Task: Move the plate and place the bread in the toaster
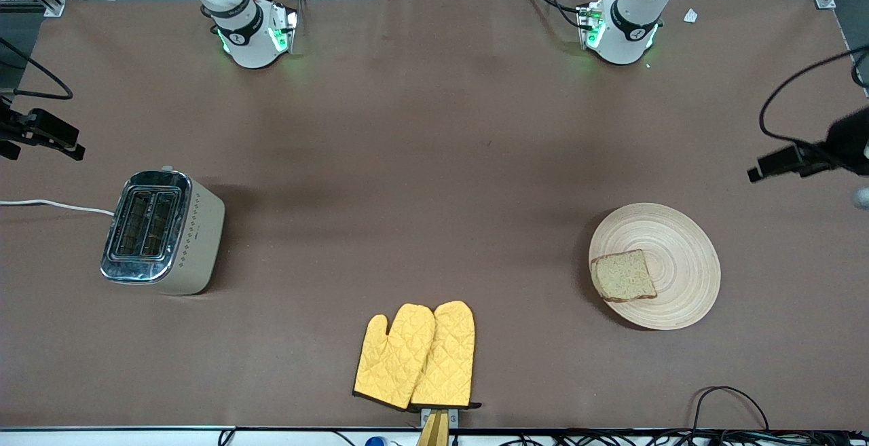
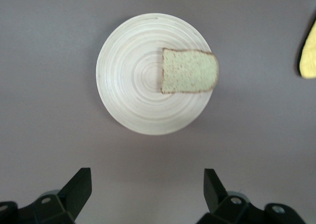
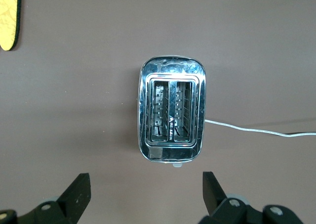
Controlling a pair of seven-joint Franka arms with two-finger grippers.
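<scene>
The pale wooden plate lies on the table toward the left arm's end, with the bread on its rim on the side toward the right arm's end. The cream and chrome toaster stands toward the right arm's end, with both slots empty. My left gripper is open and empty, high over the table beside the plate and bread. My right gripper is open and empty, high over the table beside the toaster.
Two yellow oven mitts lie near the table's front edge, midway between the toaster and the plate. The toaster's white cord runs off the right arm's end of the table. Cables lie along the front edge.
</scene>
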